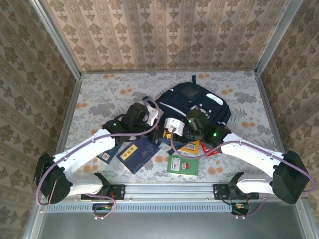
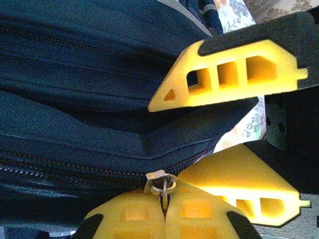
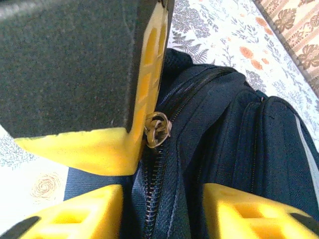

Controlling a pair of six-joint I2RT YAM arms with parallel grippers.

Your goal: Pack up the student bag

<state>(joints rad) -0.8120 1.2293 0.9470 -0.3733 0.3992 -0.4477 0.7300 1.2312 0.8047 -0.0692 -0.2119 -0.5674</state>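
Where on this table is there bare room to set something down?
Bare cloth lies at the far left, between the left wall and the student bag, and at the far right, between bag and right wall. The near middle is crowded: navy book, green book and yellow book.

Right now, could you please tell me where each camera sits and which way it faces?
Top external: above and behind the bases, looking down at the table; left arm and right arm meet at the bag.
Left wrist: close on the zip; left gripper shut on the zip pull.
Right wrist: looking along the zip; right gripper open astride it.
Both wrist views share the zip pull.
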